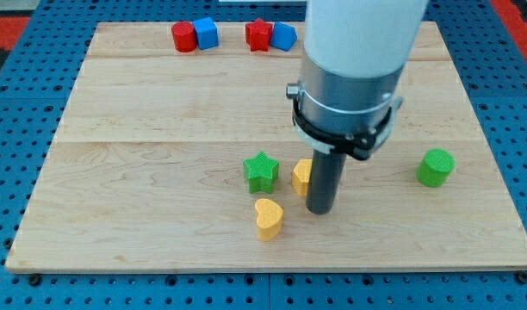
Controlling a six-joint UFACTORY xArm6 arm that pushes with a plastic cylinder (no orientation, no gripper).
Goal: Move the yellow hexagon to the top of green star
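Note:
The yellow hexagon lies on the wooden board just right of the green star, partly hidden behind my rod. My tip rests on the board at the hexagon's right side, touching or nearly touching it. The green star sits left of the hexagon with a small gap between them. A yellow heart lies below the star and to the left of my tip.
A green cylinder stands at the view's right. At the view's top edge lie a red block with a blue block, and a red star with a blue block. The board ends on blue pegboard.

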